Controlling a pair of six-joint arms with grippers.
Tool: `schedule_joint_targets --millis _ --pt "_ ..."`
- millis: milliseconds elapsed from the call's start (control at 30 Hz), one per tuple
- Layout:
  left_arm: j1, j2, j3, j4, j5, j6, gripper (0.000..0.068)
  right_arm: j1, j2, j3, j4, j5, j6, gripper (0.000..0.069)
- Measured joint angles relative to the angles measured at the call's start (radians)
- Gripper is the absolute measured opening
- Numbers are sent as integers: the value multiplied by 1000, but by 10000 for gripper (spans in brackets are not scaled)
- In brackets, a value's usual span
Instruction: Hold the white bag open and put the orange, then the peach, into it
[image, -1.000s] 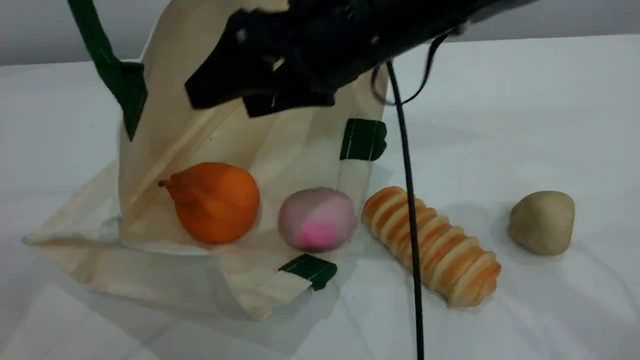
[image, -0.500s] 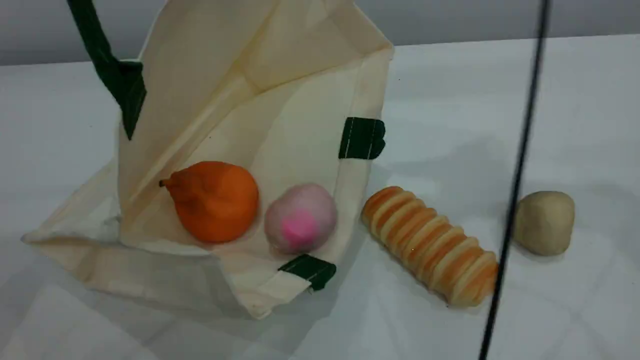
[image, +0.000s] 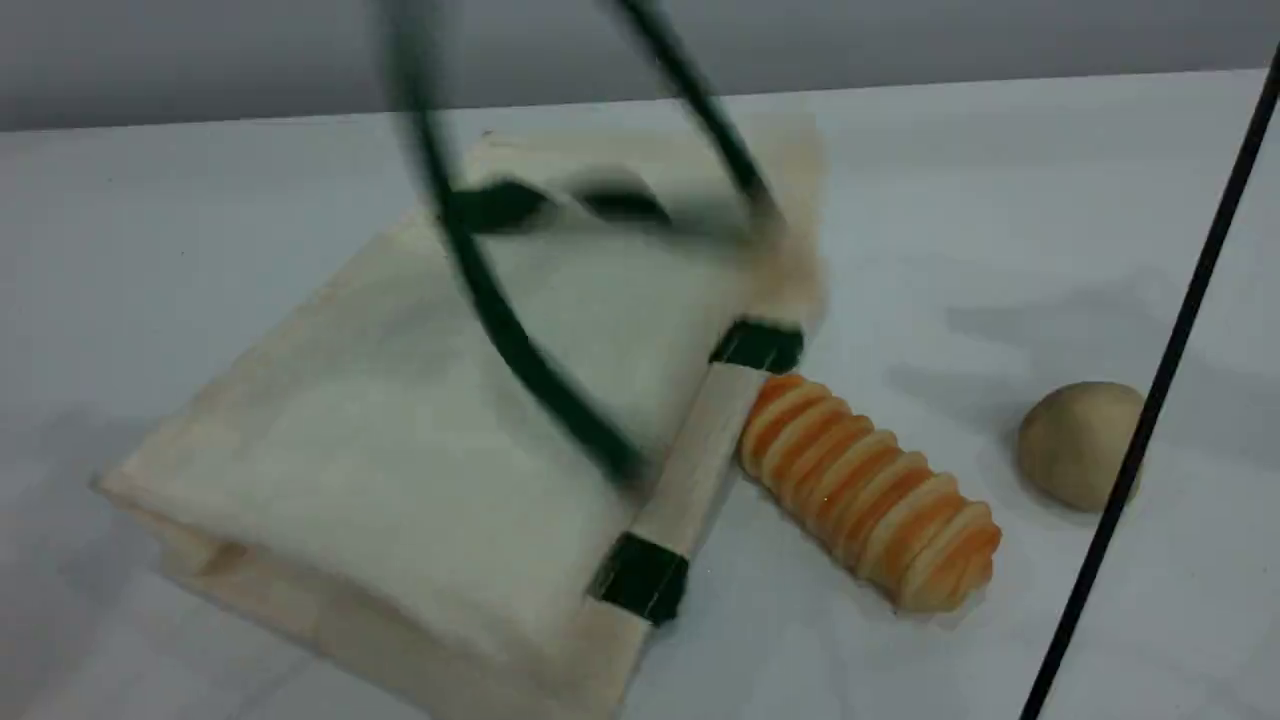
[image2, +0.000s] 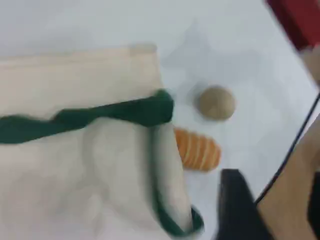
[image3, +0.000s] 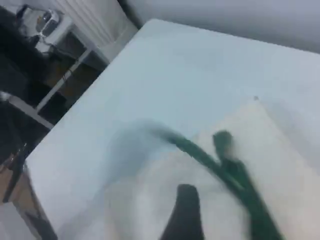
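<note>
Scene view: white bag (image: 400, 450) lies collapsed (contents hidden) beside bread roll (image: 870, 490); tool states unclear.

The bag (image: 380, 450) is matt cream cloth, canvas-like, with dark green rope handles (image: 500, 320) and woven green patches (image: 640, 577). The roll (image: 870, 490) looks soft, ridged and matt. The lump (image: 1075, 440) is smooth, dull tan. The table (image: 1000, 200) is matt white.
</note>
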Motion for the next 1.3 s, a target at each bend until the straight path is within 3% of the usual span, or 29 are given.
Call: schedule_joint_targets --millis 133,233,767,900,1300 --pt "-41 21 0 79 1 0 459 0 -30 0 -13 33 32 580" --pt "-41 18 0 97 3 -2 482 0 -66 0 -33 74 60 580" --pt "-41 -232 0 87 6 -4 485 0 -475 0 -372 98 388 580" --pt "-41 -338 0 87 8 -4 485 0 -584 0 -493 148 526 580" --pt "-41 -667 0 81 8 -81 486 4 -955 3 -926 144 1018 580"
